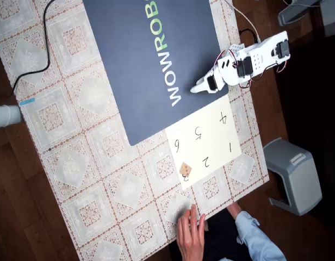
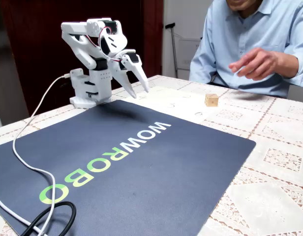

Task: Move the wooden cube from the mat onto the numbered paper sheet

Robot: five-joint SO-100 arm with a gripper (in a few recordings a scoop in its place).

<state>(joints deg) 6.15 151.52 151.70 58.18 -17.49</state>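
Note:
The wooden cube [image 1: 185, 170] [image 2: 211, 100] rests on the numbered paper sheet [image 1: 211, 133] [image 2: 173, 105], at the sheet's corner by the numeral 3, well apart from the arm. The dark navy mat [image 1: 135, 65] [image 2: 141, 167] with WOWROBO lettering lies beside the sheet and overlaps its edge. My white gripper [image 1: 196, 89] [image 2: 140, 92] hangs in the air over the mat's edge near the sheet. Its fingers point down, slightly open, with nothing between them.
A person sits at the table edge near the sheet, one hand [image 1: 189, 228] [image 2: 257, 64] raised close to the cube. A black cable [image 2: 48, 216] lies across the mat's near corner. A grey stool [image 1: 295, 174] stands off the table. The lace tablecloth [image 1: 86, 163] surrounds the mat.

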